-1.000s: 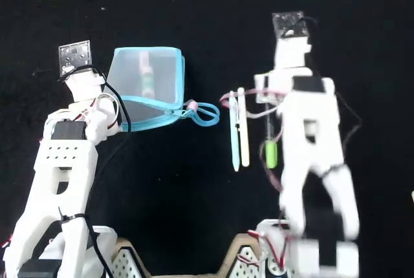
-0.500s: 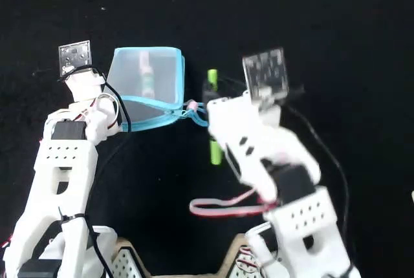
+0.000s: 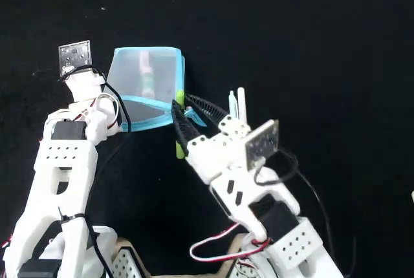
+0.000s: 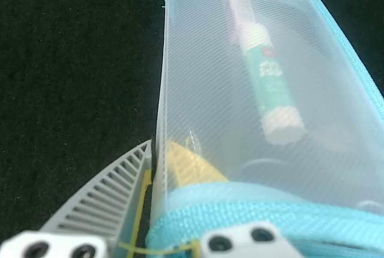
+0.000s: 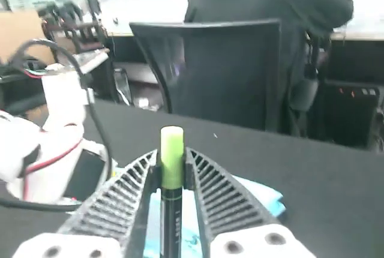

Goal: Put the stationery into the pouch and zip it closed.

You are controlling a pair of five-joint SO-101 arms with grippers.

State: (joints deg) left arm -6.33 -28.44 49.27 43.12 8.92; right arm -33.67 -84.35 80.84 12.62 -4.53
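Looking down over the black tabletop [image 3: 336,58], you find your left claw [image 3: 116,119] clenched on the near corner of a translucent mesh pouch with pale blue zipper trim [image 3: 145,77]. The left wrist camera shows that grip close up. A grey ribbed finger [image 4: 114,198] presses the outside of the pouch wall, and a yellow shape shows through the mesh. A glue stick with a green label [image 4: 267,84] lies inside the pouch. Your right claw [image 3: 181,113] grasps a black-barrelled marker with a lime green cap [image 3: 180,129] just below the cap, at the pouch's right-hand edge. You cannot tell whether it has entered the opening. Beyond the right arm, a pale blue pen [image 3: 231,103] and a white pen [image 3: 241,100] lie side by side, partly hidden.
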